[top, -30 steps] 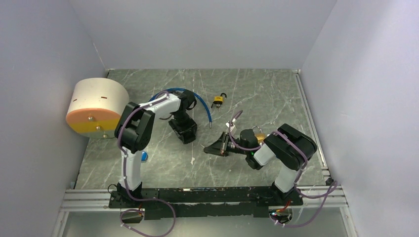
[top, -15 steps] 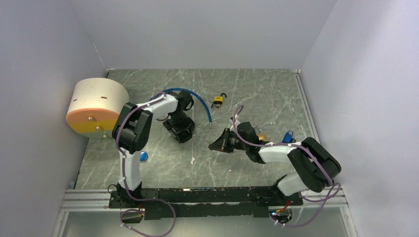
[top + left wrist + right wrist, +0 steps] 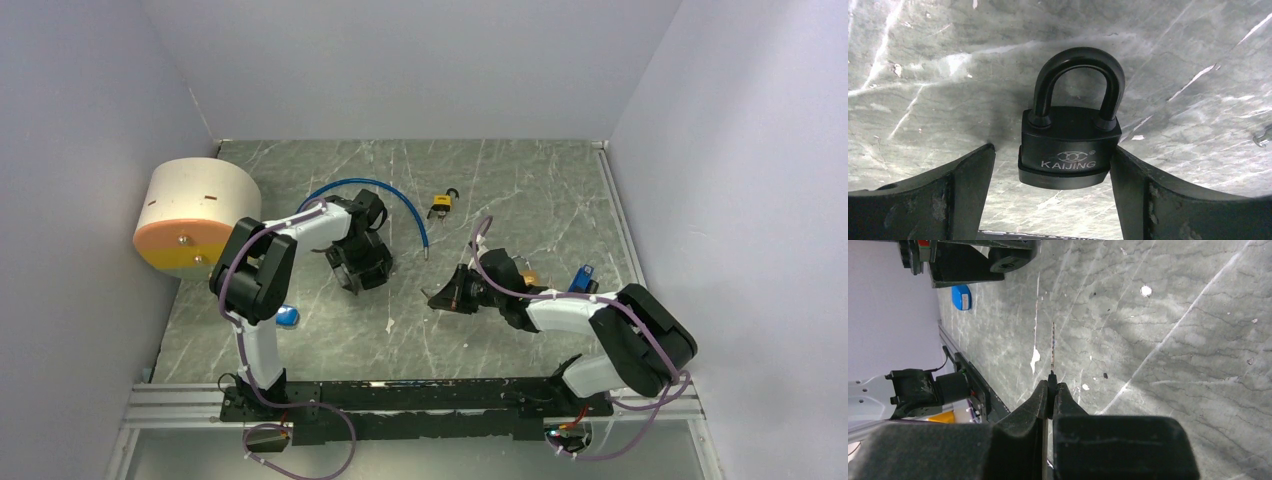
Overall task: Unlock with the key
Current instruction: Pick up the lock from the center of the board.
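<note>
In the left wrist view a black padlock [image 3: 1068, 145] is seen lying between the widely parted jaws of the left gripper [image 3: 1051, 149], shackle pointed away from the wrist; from above it is hidden under that gripper. The right gripper [image 3: 1051, 385] is clamped on a key [image 3: 1053, 347], its thin blade shown ahead of the fingertips by the right wrist view and from above. A yellow padlock [image 3: 441, 205], beyond both grippers, is shown only from above.

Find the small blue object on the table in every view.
Top external: the small blue object lies lower left, on the table beside the left arm.
Right wrist: small blue object at upper left.
Left wrist: not in it.
Shared landmark: the grey, white-veined table.
</note>
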Tool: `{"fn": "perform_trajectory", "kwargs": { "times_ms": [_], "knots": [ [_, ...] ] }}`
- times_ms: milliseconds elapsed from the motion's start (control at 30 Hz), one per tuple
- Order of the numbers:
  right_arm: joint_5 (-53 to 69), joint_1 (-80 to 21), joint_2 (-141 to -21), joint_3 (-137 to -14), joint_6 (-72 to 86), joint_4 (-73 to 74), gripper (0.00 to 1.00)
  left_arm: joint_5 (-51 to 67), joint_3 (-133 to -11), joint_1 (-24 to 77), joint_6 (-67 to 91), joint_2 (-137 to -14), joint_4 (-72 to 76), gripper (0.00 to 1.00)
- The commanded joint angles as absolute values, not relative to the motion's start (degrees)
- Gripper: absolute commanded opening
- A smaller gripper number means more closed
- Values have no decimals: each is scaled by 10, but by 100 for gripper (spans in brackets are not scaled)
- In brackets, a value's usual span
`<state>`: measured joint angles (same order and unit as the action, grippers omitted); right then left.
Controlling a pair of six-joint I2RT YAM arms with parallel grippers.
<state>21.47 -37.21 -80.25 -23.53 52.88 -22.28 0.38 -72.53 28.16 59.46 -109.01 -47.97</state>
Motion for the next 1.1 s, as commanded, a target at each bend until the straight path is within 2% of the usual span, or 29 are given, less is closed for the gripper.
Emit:
{"fn": "perform_trajectory", "kwargs": {
  "times_ms": [0,200,267,333,533,567,667,800,1067],
  "knots": [
    [210,-372,-782,-240,515,-232,0,-31,-715,276,544,-1120,-379,88],
    [214,-372,-778,-236,517,-239,0,-37,-752,270,491,-1143,-392,90],
    [214,-372,-777,-236,518,-241,0,-46,-765,270,483,-1152,-410,85],
    [215,-372,-778,-234,519,-243,0,-56,-776,270,484,-1160,-432,74],
    [215,-372,-778,-234,517,-242,0,-50,-799,270,510,-1174,-492,21],
    [214,-372,-777,-236,515,-239,0,-53,-807,270,512,-1172,-506,15],
    [214,-373,-775,-242,510,-232,0,-79,-849,270,525,-1174,-590,5],
    [218,-372,-779,-265,501,-207,0,-159,-926,272,541,-1199,-755,3],
    [211,-369,-771,-338,460,-102,0,-282,-936,276,578,-1180,-898,3]
  ]
}}
